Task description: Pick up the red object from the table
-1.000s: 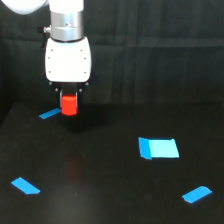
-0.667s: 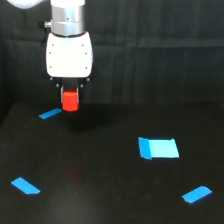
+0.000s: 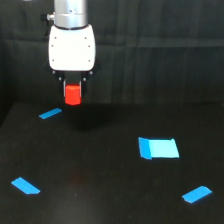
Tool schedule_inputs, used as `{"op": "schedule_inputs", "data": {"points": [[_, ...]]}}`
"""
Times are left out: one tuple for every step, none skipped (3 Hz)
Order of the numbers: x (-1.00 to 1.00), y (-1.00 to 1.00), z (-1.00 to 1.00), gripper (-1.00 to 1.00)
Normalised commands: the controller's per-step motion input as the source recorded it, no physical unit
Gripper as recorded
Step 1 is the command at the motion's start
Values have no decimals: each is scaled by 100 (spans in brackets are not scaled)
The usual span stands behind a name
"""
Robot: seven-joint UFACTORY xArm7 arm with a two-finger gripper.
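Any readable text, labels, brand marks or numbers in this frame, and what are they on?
None readable.
The white gripper body is plain, no visible logo.
The small red-orange block held in the jaws carries no marking.
The bright blue tape pieces on the matte black table are blank.

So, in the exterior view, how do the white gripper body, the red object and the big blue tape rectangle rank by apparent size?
1. White gripper body, clearly largest.
2. Big blue tape rectangle.
3. Red object, smallest, held between the fingers.
The tape lies nearer the camera, so true sizes may differ.
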Motion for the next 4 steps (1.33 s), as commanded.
{"op": "schedule_inputs", "data": {"points": [[1,-3,34,-100],[-1,-7,26,-98],[8,-8,27,-93],[-4,-7,12,-100]]}}
